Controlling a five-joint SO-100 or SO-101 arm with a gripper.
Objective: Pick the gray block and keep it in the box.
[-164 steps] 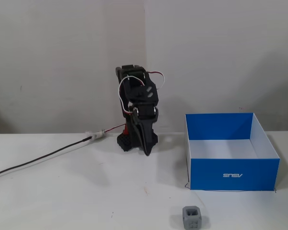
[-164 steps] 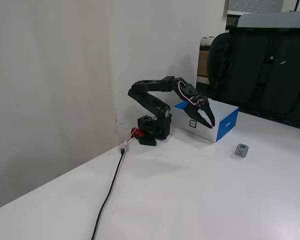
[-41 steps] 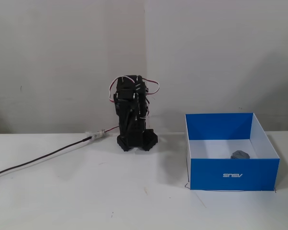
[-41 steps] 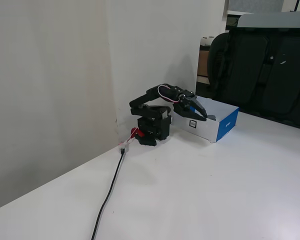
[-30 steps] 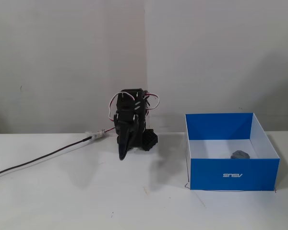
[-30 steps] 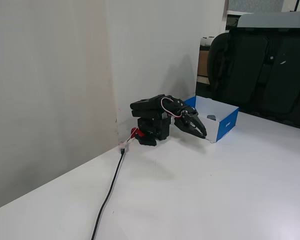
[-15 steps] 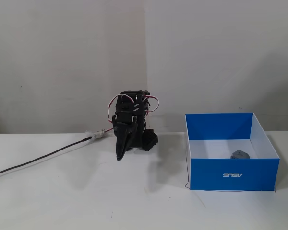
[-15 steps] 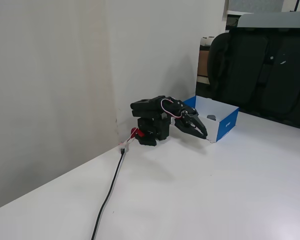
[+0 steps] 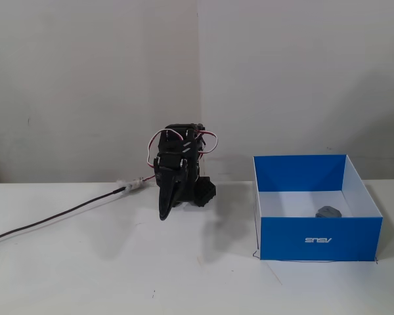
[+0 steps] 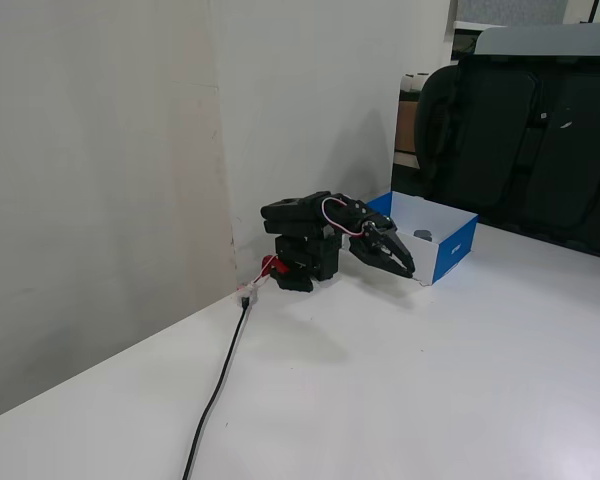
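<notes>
The gray block [image 9: 328,212] lies on the white floor inside the box [image 9: 320,239], near its front wall; it also shows in a fixed view [image 10: 423,236] inside the box [image 10: 453,250]. The box is a shallow blue tray with upside-down white ASUS lettering, standing on the table to the right of the arm. The black arm is folded low over its base. My gripper [image 9: 164,214] reaches out nearly level with its jaws together and empty, to the left of the box; in a fixed view the gripper [image 10: 408,271] points toward the box's near corner.
A black cable [image 9: 59,215] runs from the arm's base across the white table to the left edge, seen too in a fixed view [image 10: 218,385]. White walls stand right behind the arm. Black chairs [image 10: 525,140] stand beyond the table's far side.
</notes>
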